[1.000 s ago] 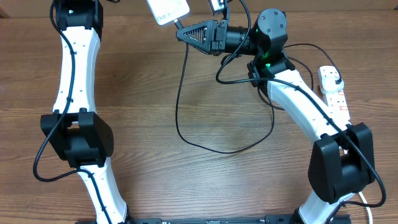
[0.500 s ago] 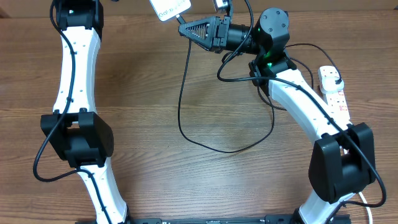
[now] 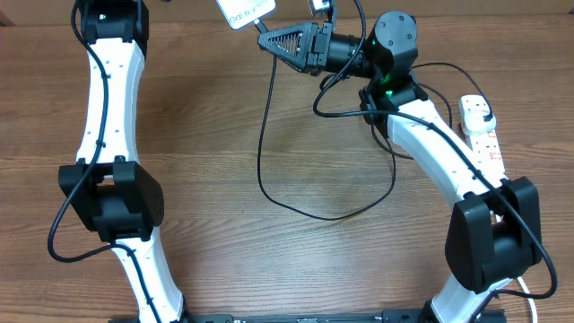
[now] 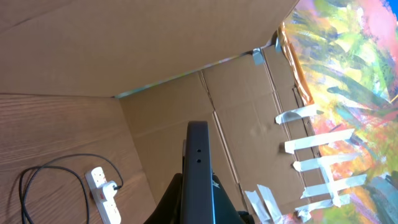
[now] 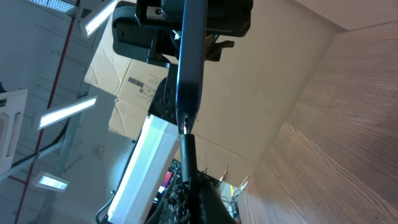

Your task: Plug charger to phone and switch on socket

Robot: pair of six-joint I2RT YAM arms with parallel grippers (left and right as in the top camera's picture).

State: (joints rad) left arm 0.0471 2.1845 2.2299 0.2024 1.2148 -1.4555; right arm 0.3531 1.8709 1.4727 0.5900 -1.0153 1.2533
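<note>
Right end effector point(image 3: 262, 39) is closed on the connector end of the charger point(image 3: 260, 152), tip pointing toward the phone point(image 3: 245, 11) at the top edge of the overhead view. Left end effector point(image 4: 199, 186) is clamped on the phone, holding it in the air above the far side of the tabletop point(image 3: 206, 135).

Socket point(image 3: 484, 139): white, long strip with small red marks along it, lying flat on the tabletop at the right edge, beside the right arm. Cannot tell whether its switches are on.

Phone: slim slab. Overhead shows its light face with small text, cut off by the frame edge. Both wrist views show it edge-on only, as a thin dark bar with a bluish line.

Charger: thin black cable hanging from the right end effector, looping across the middle of the tabletop and back up under the right forearm.

Right wrist view only: the connector tip touches the phone's end edge, in line with it; cannot tell whether it is fully seated. The left end effector shows there as a dark block gripping the phone's far end.

Left wrist view only: the black cable runs into a plug seated in an outlet at one end of the socket. Overhead, the right arm partly hides that cable run.
</note>
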